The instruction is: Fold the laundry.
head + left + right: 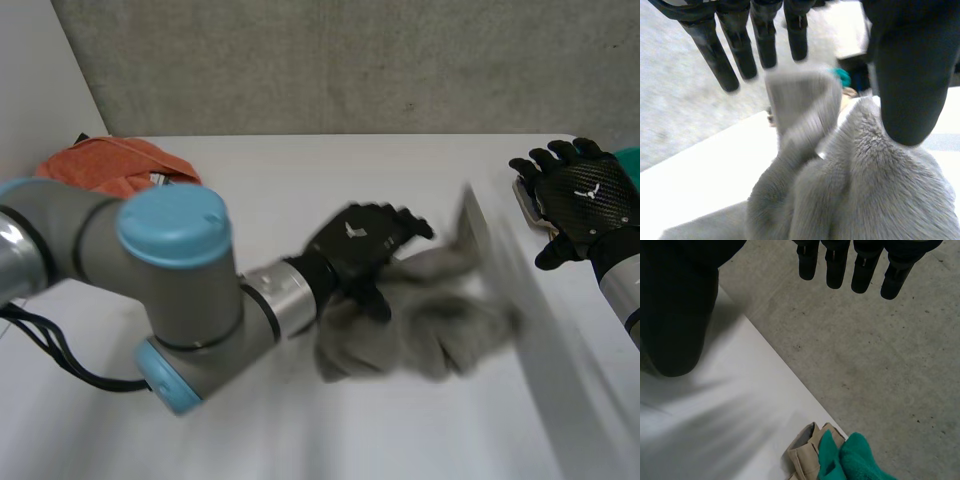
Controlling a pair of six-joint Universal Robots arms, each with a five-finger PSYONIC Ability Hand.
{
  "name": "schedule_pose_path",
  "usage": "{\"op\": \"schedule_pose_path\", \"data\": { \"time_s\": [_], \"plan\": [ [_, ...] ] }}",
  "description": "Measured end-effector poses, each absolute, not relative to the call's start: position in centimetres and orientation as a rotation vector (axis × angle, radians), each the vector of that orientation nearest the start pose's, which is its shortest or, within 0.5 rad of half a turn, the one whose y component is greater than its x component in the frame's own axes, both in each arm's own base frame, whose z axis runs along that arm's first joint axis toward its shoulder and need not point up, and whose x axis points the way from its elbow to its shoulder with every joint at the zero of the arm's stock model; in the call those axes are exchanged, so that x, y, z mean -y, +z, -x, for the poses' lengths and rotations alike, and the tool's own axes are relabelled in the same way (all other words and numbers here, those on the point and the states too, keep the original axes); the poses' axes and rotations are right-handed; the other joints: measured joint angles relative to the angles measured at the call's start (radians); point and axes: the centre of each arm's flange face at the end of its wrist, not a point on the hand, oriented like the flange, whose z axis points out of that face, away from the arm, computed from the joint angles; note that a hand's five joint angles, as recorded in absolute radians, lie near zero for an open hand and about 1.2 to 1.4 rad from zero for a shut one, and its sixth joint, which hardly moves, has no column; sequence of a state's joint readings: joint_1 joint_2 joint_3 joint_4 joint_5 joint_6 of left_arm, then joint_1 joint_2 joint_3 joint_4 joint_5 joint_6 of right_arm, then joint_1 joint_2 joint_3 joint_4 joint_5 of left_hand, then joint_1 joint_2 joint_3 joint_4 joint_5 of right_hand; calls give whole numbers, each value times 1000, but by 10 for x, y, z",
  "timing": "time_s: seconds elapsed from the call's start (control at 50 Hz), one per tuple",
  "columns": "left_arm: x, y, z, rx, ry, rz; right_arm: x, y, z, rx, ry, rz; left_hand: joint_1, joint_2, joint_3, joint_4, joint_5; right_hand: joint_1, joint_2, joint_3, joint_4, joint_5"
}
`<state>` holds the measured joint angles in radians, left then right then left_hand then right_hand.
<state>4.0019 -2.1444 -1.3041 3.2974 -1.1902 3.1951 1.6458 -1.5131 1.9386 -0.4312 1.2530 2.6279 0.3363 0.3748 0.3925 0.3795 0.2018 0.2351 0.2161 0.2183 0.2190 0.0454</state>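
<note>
Grey cloth (430, 330): a fleecy grey piece, bunched and rumpled, in motion over the middle of the white table (300, 180); its pile shows plainly in the left wrist view (865, 190), where one strip of it stands up toward the fingertips.
Cloth relative to left hand: the left hand (360, 245) is at the cloth's end nearest the left arm, and most of the cloth spreads beyond the fingers toward the robot's right.
Left hand, state: fingers (715, 55) straight and spread above the cloth; thumb (910, 75) low over the pile (contact cannot be told for certain); nothing is curled round the cloth.
Right hand (585, 195): raised at the table's right edge, well apart from the grey cloth, fingers (835, 265) straight and splayed, holding nothing.
Orange cloth (115, 165): a crumpled heap at the far left of the table, behind the left arm's light-blue cap.
Teal cloth (855, 457): at the table's right edge, touching a folded beige cloth (805, 455).
Surroundings: grey concrete floor (880, 355) beyond the table's edge.
</note>
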Motion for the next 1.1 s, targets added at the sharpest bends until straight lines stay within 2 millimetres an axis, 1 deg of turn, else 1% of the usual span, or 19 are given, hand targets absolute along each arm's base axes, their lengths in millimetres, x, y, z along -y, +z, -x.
{"op": "schedule_pose_path", "data": {
  "time_s": [0.06, 0.12, 0.2, 0.26, 0.34, 0.4, 0.42, 0.48, 0.54, 0.62, 0.66, 0.74, 0.8, 0.84, 0.92, 0.96, 1.0, 1.04, 1.1],
  "plan": [
    [187, 191, 395, 1682, 1432, 1071, 285, 223, -181, -2048, -2288, 998, -68, -104, -121, -113, -118, 0, 0, 0, 0, 0],
    [185, 205, 391, 1692, 1488, 1066, 287, 226, -180, -2044, -2294, 996, -68, -106, -124, -116, -124, 0, 0, 0, 0, 0],
    [195, 229, 372, 1764, 1631, 979, 289, 232, -180, -2047, -2287, 994, -68, -106, -124, -116, -124, 0, 0, 0, 0, 0],
    [200, 241, 356, 1838, 1726, 897, 290, 238, -180, -2058, -2263, 1000, -68, -106, -124, -116, -124, 0, 0, 0, 0, 0],
    [201, 246, 333, 1967, 1827, 783, 290, 247, -182, -2090, -2176, 1036, -68, -106, -124, -116, -124, 0, 0, 0, 0, 0],
    [195, 239, 320, 2062, 1857, 732, 288, 248, -184, -2116, -2088, 1076, -68, -106, -124, -116, -124, 0, 0, 0, 0, 0],
    [192, 237, 317, 2084, 1858, 724, 286, 245, -186, -2142, -1995, 1115, -68, -106, -124, -116, -125, 0, 0, 0, 0, 0],
    [185, 227, 312, 2141, 1847, 721, 284, 236, -188, -2178, -1863, 1168, -68, -106, -124, -116, -124, 0, 0, 0, 0, 0],
    [171, 209, 308, 2209, 1794, 747, 280, 217, -190, -2228, -1668, 1266, -58, -96, -117, -108, -111, 0, 0, 0, 0, 0],
    [162, 192, 306, 2256, 1728, 770, 276, 203, -190, -2243, -1576, 1348, 0, -44, -64, -47, -41, 0, 1, 0, 0, 0],
    [158, 178, 307, 2288, 1665, 776, 275, 191, -191, -2245, -1536, 1396, 2, -39, -58, -41, -34, 2, 2, 3, 2, 5],
    [155, 160, 310, 2314, 1570, 775, 277, 169, -192, -2243, -1509, 1427, 2, -39, -58, -41, -34, 4, 11, 17, 18, 28],
    [155, 152, 313, 2317, 1526, 775, 280, 158, -193, -2240, -1510, 1430, 2, -39, -58, -41, -34, 9, 47, 49, 48, 53],
    [157, 146, 318, 2304, 1496, 779, 284, 148, -194, -2233, -1532, 1426, 2, -39, -58, -41, -34, 150, 170, 171, 163, 170],
    [161, 139, 330, 2267, 1478, 792, 291, 139, -194, -2222, -1579, 1405, 2, -39, -58, -41, -34, 264, 267, 273, 274, 280],
    [162, 134, 339, 2245, 1475, 807, 295, 137, -194, -2218, -1607, 1375, 2, -39, -58, -41, -34, 610, 666, 659, 656, 642],
    [163, 131, 345, 2232, 1473, 819, 298, 137, -194, -2215, -1626, 1350, 5, -37, -57, -39, -32, 767, 837, 825, 822, 809],
    [163, 126, 353, 2219, 1471, 835, 302, 137, -194, -2213, -1653, 1310, 92, 47, 29, 40, 47, 857, 950, 945, 945, 929],
    [165, 119, 364, 2204, 1471, 856, 305, 141, -194, -2210, -1687, 1256, 233, 168, 150, 166, 170, 857, 955, 972, 976, 943]
  ]
}}
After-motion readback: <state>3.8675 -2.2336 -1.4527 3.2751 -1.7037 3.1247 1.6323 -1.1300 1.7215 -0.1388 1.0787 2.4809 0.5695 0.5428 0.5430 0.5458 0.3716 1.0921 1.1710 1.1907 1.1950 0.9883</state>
